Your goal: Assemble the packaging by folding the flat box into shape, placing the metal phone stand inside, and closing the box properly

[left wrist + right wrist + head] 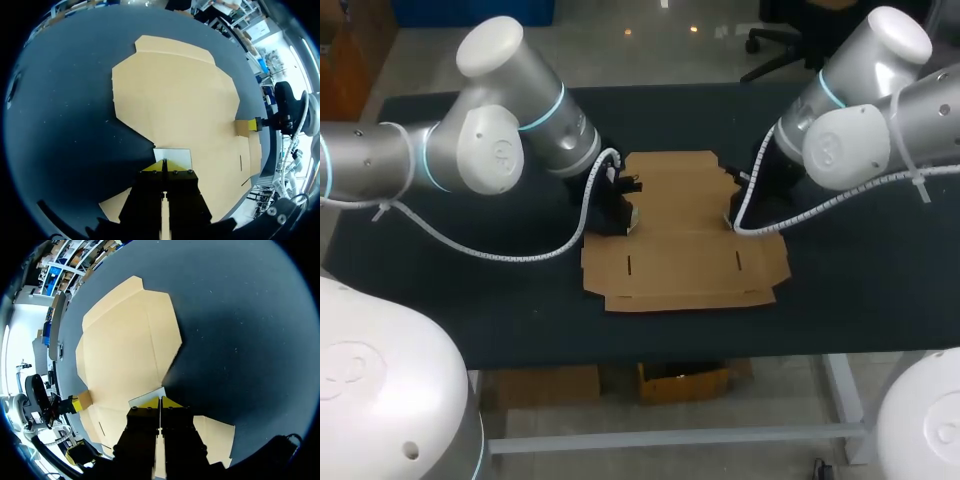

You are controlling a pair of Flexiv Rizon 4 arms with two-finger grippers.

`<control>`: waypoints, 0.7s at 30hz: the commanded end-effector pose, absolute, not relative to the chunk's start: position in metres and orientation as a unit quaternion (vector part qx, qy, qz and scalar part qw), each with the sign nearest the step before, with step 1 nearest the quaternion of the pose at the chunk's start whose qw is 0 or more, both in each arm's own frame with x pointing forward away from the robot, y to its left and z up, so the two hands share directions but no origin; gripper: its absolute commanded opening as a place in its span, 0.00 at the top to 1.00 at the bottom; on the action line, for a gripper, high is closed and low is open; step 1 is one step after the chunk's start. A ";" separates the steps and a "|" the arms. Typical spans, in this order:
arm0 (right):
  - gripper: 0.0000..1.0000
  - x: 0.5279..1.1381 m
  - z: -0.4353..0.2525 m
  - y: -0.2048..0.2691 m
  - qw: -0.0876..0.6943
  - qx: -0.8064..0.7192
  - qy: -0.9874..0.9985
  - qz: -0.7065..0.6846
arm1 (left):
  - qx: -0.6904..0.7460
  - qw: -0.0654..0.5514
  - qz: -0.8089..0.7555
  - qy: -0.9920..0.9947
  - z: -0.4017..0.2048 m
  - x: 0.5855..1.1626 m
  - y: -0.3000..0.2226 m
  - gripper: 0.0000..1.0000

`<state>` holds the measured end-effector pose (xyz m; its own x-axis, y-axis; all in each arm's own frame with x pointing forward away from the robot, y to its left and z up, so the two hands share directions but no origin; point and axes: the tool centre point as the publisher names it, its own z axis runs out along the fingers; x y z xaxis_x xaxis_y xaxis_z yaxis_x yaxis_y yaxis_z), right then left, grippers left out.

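The cardboard box (685, 255) is lying flat on the dark tabletop (470, 300), stretching between the two hands. The left hand (164, 166) is pushing its closed tips against the side flap (172, 154) just ahead of it. The right hand (160, 401) is pushing the opposite flap (147, 397) the same way, and both flaps are tilting up.
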<state>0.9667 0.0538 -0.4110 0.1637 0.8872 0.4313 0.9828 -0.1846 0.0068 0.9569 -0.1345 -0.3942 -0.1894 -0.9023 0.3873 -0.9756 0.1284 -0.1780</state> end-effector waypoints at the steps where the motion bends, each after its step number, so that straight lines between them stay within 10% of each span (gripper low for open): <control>1: 1.00 0.968 -0.413 0.058 0.137 -0.751 -0.624 -0.170 | 0.631 0.090 0.195 -0.746 -0.395 0.957 -0.140 1.00; 21: 1.00 0.965 -0.416 0.062 0.134 -0.751 -0.624 -0.169 | 0.630 0.094 0.194 -0.746 -0.400 0.955 -0.146 1.00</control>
<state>0.9654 0.0585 -0.4133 0.1633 0.8917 0.4221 0.9828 -0.1845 0.0095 0.9542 -0.1400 -0.3972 -0.1892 -0.9010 0.3904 -0.9764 0.1305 -0.1720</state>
